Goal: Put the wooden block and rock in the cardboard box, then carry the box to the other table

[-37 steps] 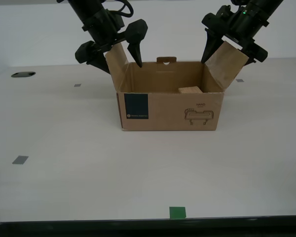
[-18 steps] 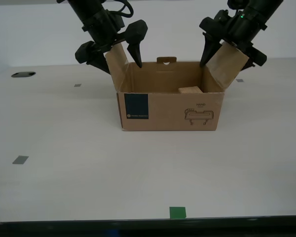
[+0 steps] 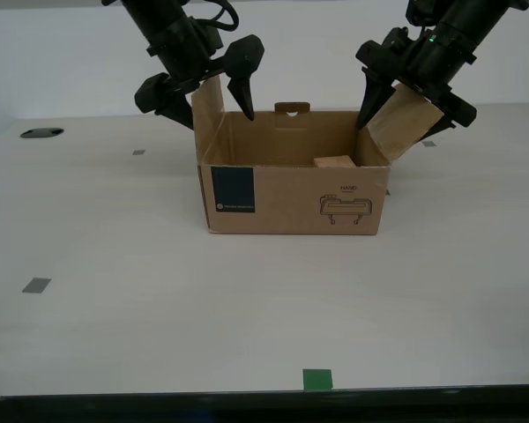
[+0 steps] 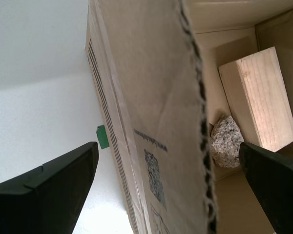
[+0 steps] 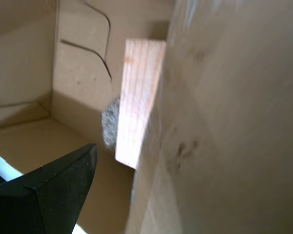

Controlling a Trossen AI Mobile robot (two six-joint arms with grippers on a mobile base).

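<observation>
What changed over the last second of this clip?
The cardboard box slid toward the exterior view's left, its flap there now more upright. My second claw moved with it. Nothing was gripped or released: it and my first claw stay open astride the flaps; the wooden block and rock remain inside.

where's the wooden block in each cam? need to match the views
Exterior view: wooden block inside the cardboard box, toward the exterior view's right end, only its top showing over the front wall.
Second wrist view: lying on the box floor beside the rock.
First wrist view: pale grained slab beside the flap's edge, rock behind it.
Shared landmark: the rock, in both wrist views.
</observation>
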